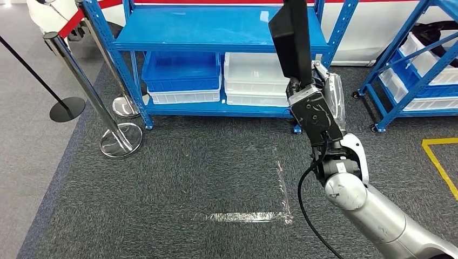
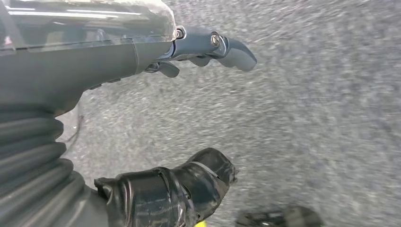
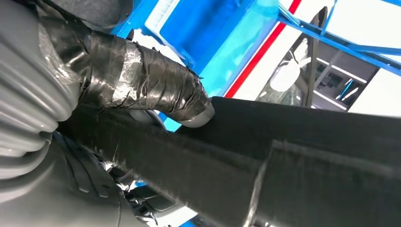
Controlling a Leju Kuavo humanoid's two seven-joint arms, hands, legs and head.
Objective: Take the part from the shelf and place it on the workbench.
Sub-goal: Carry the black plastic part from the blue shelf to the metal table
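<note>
Hanging over grey carpet, my left hand (image 2: 156, 118) holds nothing, its dark fingers (image 2: 213, 45) stretched out well apart from the tape-wrapped thumb. Farther left on the floor in the head view stand two chrome stanchion posts (image 1: 86, 86) on round bases, with a black round base (image 1: 67, 109) beside them. Next comes the blue metal shelf rack (image 1: 216, 29), its lower level carrying a blue plastic bin (image 1: 181, 70) on a white tray and, just beside it, a stack of white plastic bins (image 1: 254, 78). On the carpet in front of the rack lies an L-shaped strip of clear tape (image 1: 254, 216). To the right, my right hand (image 1: 316, 94) grips the long flat black part (image 1: 291, 40) and holds it up in front of the rack, tilted slightly; in the right wrist view the taped thumb presses on its dark, fabric-like surface. At far right a second blue rack (image 1: 416, 65) holds more white bins, and a yellow floor line (image 1: 440, 162) crosses the carpet.
</note>
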